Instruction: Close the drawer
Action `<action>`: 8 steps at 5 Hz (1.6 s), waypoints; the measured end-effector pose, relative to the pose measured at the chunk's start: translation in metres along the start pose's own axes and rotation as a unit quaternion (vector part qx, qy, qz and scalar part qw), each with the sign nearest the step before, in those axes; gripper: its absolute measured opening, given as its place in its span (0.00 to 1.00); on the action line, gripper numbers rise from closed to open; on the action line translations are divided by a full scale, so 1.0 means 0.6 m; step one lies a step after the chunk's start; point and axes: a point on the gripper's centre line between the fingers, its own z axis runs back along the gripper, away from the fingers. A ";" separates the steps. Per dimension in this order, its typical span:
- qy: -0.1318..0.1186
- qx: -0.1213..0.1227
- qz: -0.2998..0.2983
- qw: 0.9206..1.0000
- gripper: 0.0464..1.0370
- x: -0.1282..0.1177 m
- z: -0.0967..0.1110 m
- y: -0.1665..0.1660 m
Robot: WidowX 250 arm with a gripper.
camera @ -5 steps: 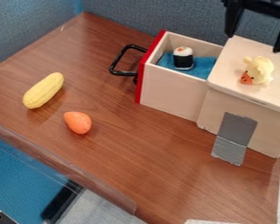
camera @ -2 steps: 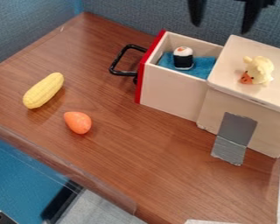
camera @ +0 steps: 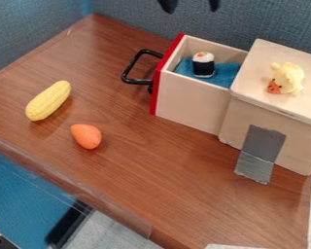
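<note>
The box-shaped drawer point(camera: 190, 102), pale wood with a red front and looped black handle point(camera: 128, 70), stands extended from the wooden cabinet point(camera: 294, 148). The gripper point(camera: 191, 4) hangs at the top edge of the view, tips spread apart. Wood-grained table point(camera: 132, 180) surface gives room between handle and ridged corn point(camera: 48, 100).

1. No lettering, label, number or sign that I can make out from where I'm standing.
</note>
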 end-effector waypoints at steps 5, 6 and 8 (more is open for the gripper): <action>0.101 0.161 0.070 0.979 0.96 -0.013 -0.124 0.201; 0.126 0.171 0.088 0.973 0.96 -0.016 -0.151 0.217; 0.140 0.165 0.103 0.971 0.96 -0.003 -0.185 0.227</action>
